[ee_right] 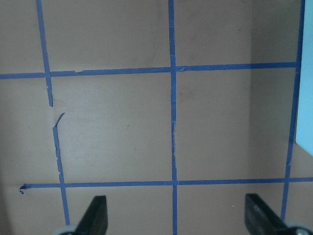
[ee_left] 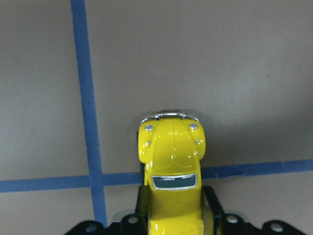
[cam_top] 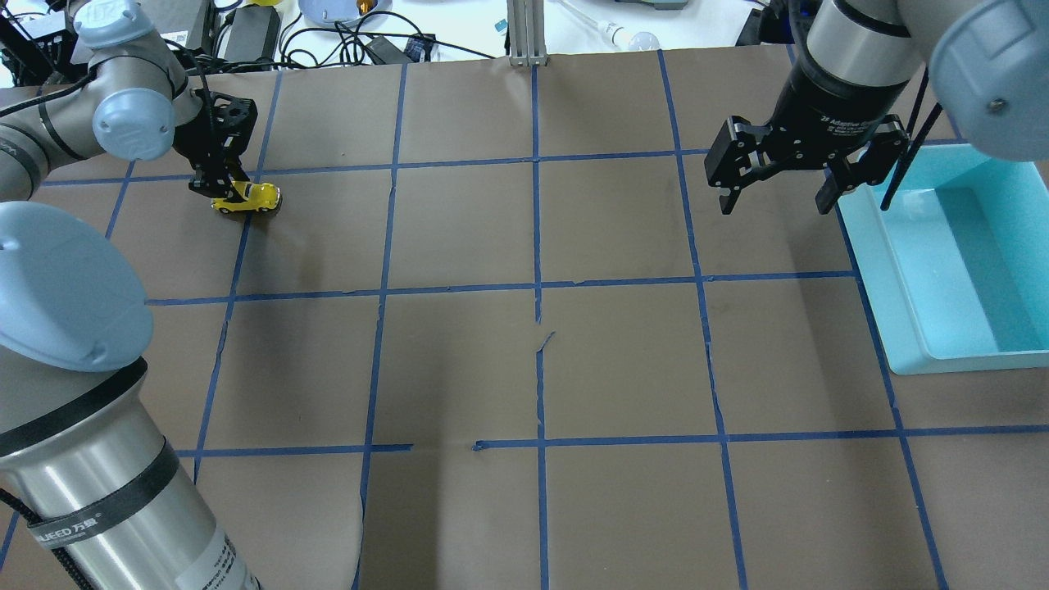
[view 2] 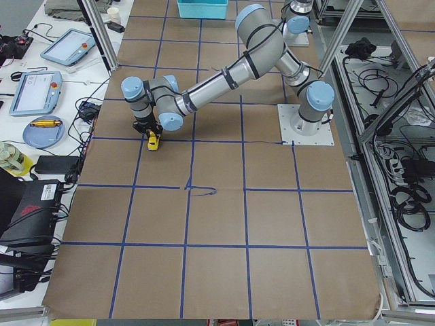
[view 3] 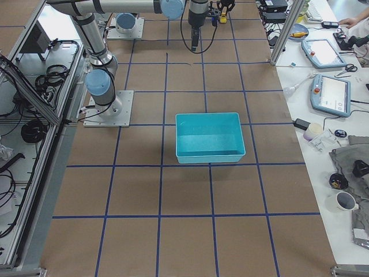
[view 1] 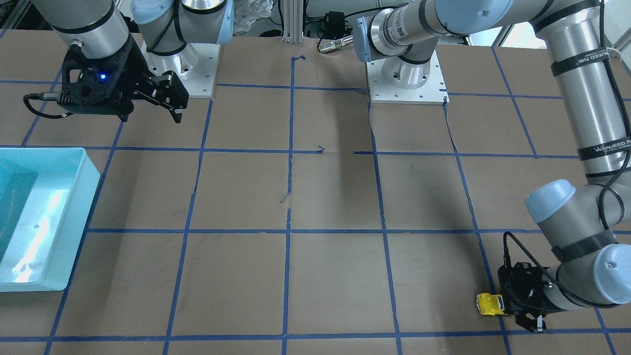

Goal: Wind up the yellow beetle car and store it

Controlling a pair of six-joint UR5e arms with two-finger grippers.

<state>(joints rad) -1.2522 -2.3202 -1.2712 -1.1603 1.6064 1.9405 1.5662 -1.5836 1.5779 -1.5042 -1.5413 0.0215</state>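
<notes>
left gripper (cam_top: 218, 188) clamped on the yellow beetle car (cam_top: 249, 199) far left, looks like wind-up time, needs a firm backward drag; right gripper (cam_top: 774, 203) gapes empty near the teal bin (cam_top: 893, 283).

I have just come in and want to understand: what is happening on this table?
The left gripper has its jaws closed on the yellow beetle car, low over the table near its far left corner, with one end sticking out. The right gripper hangs open and empty beside the teal bin. The car is not yet stored.
</notes>
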